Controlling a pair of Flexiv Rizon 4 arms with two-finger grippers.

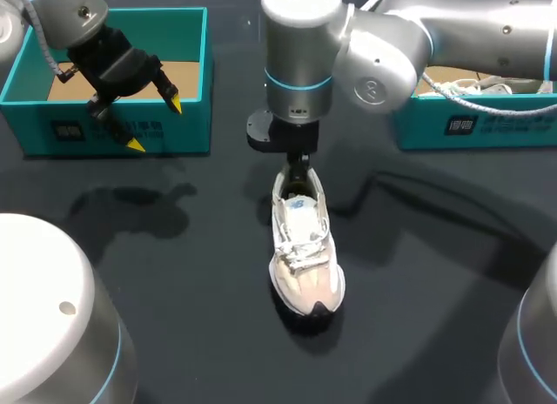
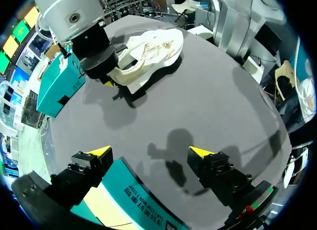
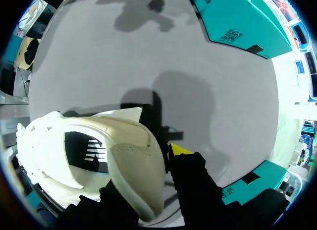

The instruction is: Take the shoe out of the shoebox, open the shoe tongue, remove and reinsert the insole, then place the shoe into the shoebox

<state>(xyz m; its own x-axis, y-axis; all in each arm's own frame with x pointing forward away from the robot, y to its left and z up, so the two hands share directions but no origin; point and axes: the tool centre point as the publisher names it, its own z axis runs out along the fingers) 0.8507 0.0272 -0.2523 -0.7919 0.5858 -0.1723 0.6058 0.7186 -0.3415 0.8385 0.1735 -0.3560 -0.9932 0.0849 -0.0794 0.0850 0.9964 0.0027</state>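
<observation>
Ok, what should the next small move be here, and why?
Probably lift the shoe with the right gripper. The shoe already stands on the table, the right gripper holds its heel, and the left one hangs open over the left shoebox.

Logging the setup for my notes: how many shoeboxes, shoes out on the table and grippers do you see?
Shoeboxes: 2, left shoebox, right shoebox
Shoes on the table: 1, white shoe
Grippers: 2, left gripper, right gripper
Total: 5
</observation>
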